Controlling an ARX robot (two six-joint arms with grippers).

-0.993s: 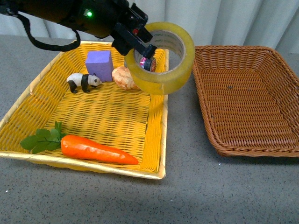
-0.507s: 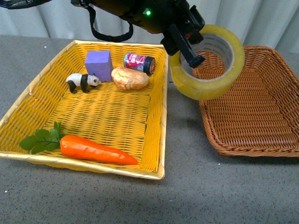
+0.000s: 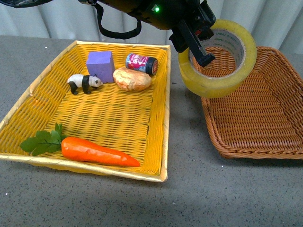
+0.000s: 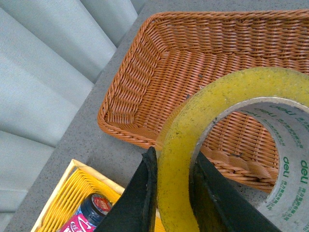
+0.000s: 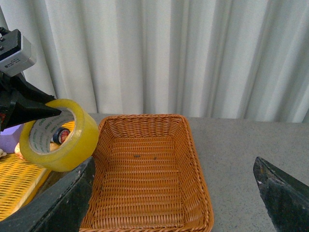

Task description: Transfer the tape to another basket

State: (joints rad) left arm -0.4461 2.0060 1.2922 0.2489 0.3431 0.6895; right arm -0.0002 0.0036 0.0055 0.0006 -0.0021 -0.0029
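The tape [image 3: 218, 83], a wide yellowish roll with a white printed core, hangs in the air over the far-left corner of the dark brown wicker basket [image 3: 258, 116]. My left gripper [image 3: 203, 56] is shut on the roll's wall, one finger inside the core and one outside. In the left wrist view the tape [image 4: 212, 101] sits clamped in the left gripper [image 4: 174, 193], with the basket [image 4: 193, 53] below. The right wrist view shows the tape [image 5: 72, 145] beside the basket [image 5: 145, 183]. My right gripper [image 5: 173, 166] stands open with nothing between its fingers.
A bright yellow woven tray [image 3: 162, 142] lies left of the basket. It holds a carrot [image 3: 94, 151], a toy panda [image 3: 83, 82], a purple block [image 3: 100, 65], a bread roll [image 3: 131, 79] and a small can [image 3: 141, 63]. Grey curtains hang behind.
My left arm has carried the tape to the right, from above the yellow tray's far corner to above the brown basket's left rim. The can behind it has come into view.
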